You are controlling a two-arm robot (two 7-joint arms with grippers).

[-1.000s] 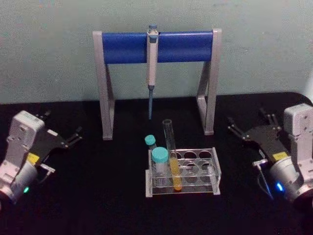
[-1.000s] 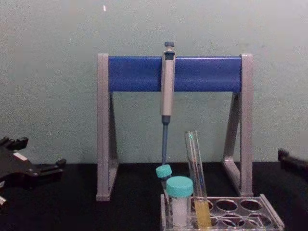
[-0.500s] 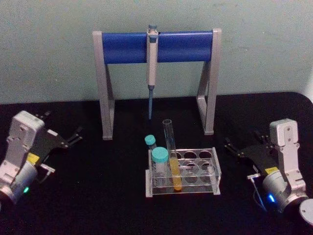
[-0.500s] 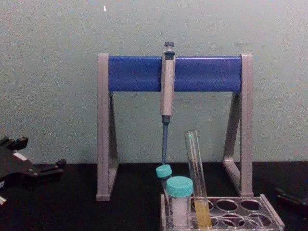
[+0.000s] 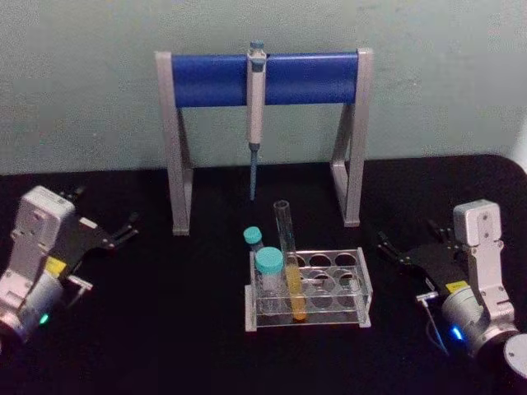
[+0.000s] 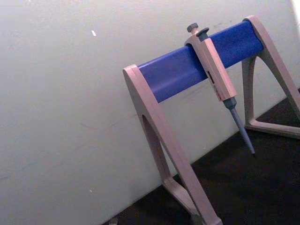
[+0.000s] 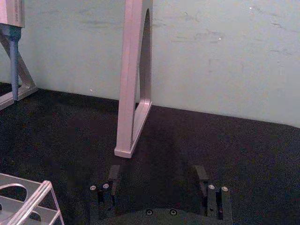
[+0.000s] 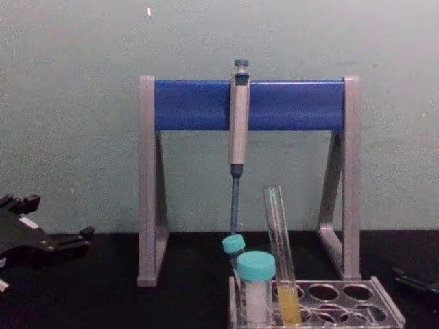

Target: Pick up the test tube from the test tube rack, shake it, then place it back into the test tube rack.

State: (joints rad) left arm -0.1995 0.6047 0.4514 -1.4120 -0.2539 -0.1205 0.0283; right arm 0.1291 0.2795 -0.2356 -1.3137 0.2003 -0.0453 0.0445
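Note:
The test tube point(image 5: 286, 239) stands slightly tilted in the clear test tube rack point(image 5: 356, 284) at the middle of the black table, with yellow liquid in its lower part. From the chest, the test tube point(image 8: 278, 236) rises from the left part of the rack point(image 8: 360, 308). My right gripper point(image 5: 406, 240) rests open just right of the rack, fingers pointing toward it and apart from it. In the right wrist view its fingers point(image 7: 113, 177) spread wide, with a rack corner point(image 7: 33, 200) beside them. My left gripper point(image 5: 105, 222) rests open at the far left.
A grey-and-blue pipette stand point(image 5: 216, 80) with a hanging pipette point(image 5: 256, 95) stands behind the rack. A wide teal-capped vial point(image 5: 268, 271) and a small teal-capped tube point(image 5: 253, 239) sit at the rack's left end. Bare black table lies on both sides of the rack.
Over the last second my right gripper came down and moved in toward the rack's right side; in the last half second it barely shifted. The left arm, tube and rack stayed put.

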